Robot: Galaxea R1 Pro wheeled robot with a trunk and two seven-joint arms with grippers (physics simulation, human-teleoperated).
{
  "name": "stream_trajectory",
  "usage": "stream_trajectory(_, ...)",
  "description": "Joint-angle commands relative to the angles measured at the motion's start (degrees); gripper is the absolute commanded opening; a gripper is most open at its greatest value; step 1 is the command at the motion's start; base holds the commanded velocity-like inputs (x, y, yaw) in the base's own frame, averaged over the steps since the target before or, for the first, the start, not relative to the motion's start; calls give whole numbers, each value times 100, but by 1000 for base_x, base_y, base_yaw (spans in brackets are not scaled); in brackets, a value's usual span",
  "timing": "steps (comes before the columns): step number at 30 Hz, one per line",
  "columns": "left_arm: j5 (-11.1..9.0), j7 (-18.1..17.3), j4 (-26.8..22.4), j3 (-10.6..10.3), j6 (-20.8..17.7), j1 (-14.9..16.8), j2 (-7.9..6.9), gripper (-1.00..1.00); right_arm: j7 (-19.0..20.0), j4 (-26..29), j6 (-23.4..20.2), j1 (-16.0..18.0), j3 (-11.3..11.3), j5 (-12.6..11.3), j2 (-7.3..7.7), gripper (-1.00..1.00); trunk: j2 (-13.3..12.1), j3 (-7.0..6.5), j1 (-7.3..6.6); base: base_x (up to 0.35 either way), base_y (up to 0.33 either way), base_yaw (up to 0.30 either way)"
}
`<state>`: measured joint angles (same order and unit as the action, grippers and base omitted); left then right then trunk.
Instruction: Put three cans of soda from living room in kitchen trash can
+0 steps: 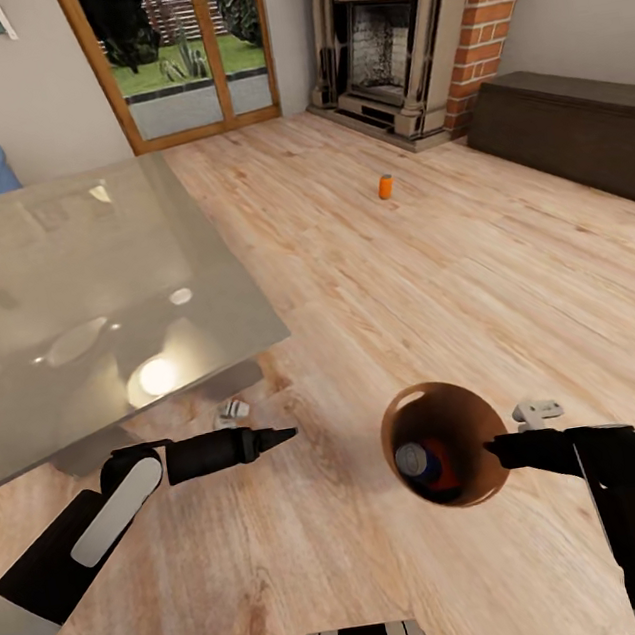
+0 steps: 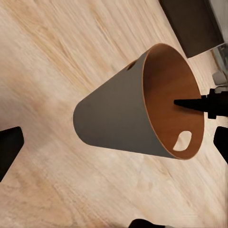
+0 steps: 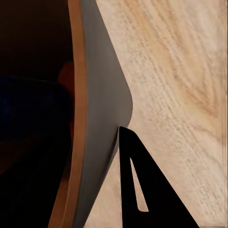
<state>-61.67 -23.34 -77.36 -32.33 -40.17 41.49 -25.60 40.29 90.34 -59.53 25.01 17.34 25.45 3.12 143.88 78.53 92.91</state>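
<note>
Head view: the trash can (image 1: 447,446) is held off the wood floor (image 1: 432,271) by the right pincer (image 1: 498,451), clamped on the rim w/ one finger inside the brown wall. Two soda cans are seen at the bottom of it: a dark blue can (image 1: 419,462) w/ silver top and an orange can (image 1: 444,469) beside it. A third orange can (image 1: 385,187) is stood upright on the floor, well apart, toward the brick fireplace (image 1: 399,33). The left pincer (image 1: 273,435) is held over the floor near the glass worktop (image 1: 93,299); its fingertips are wide apart, w/ nothing between them. A long dark bench (image 1: 575,135) is seen by the wall.

Left wrist view: the trash can (image 2: 137,111) is seen tilted, grey outside, copper inside, w/ a handle slot in the wall. The right pincer (image 2: 190,103) is seen w/ a dark finger laid against the inner wall.

Right wrist view: the bin wall (image 3: 97,109) is gripped, an outer finger (image 3: 142,190) pressed to the grey side. The dark blue can (image 3: 33,109) is dimly made out inside.
</note>
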Motion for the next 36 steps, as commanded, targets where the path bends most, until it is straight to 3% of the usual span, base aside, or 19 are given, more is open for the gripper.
stream_trajectory(1,-9,1,-1,-1,0,0,1,100,7,1,-32,3,-3,-111,-11,-100,0,-8,0,0,0,-215)
stream_trajectory(19,51,16,-53,-11,-7,0,87,100,5,1,-32,0,57,-110,-30,-100,0,-131,0,0,0,-216)
stream_trajectory(24,57,15,-46,-11,-18,0,224,100,13,1,-33,4,143,-112,-31,-100,0,-166,0,0,0,-216)
stream_trajectory(36,68,14,-16,-11,-18,0,249,100,40,1,-47,-1,220,-119,-24,-100,0,-261,0,0,0,-140)
